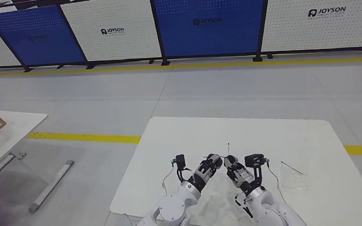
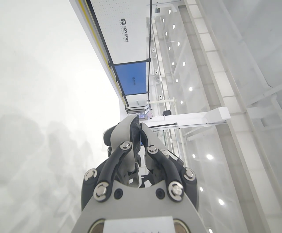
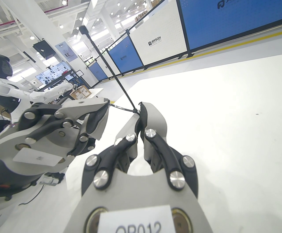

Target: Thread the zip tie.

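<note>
Above the white table, the left gripper and right gripper hung tip to tip, with two black zip ties meeting at the right fingertips, the upright one's head standing free and its tail end at the other's head; next, that tail end likely needed drawing through the slot there.

Left gripper & right gripper: light-grey metal fingers, black ribbed pads, black link bars w/ round silver screws, white wrist label.

A factory hall: pegboard partition panels, yellow floor line, high ceiling lamps.
</note>
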Available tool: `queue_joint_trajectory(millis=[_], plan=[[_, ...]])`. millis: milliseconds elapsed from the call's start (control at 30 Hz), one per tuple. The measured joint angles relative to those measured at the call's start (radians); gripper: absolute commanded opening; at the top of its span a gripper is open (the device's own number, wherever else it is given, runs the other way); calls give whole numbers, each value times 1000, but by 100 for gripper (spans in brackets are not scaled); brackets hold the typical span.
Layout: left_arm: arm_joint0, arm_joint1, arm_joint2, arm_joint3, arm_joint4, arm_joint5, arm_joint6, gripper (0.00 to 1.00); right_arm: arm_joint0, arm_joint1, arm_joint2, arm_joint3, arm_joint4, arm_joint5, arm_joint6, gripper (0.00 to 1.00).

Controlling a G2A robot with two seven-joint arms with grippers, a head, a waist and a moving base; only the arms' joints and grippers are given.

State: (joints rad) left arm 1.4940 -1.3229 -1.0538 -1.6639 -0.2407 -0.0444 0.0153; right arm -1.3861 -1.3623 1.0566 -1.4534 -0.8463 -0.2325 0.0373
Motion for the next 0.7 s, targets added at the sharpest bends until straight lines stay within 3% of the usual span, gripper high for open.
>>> queue_joint_trajectory(millis=[700], plan=[[13, -1, -8, -22, -29, -50, -13, 0, 11, -1, -9, 18, 0, -25, 11, 0]])
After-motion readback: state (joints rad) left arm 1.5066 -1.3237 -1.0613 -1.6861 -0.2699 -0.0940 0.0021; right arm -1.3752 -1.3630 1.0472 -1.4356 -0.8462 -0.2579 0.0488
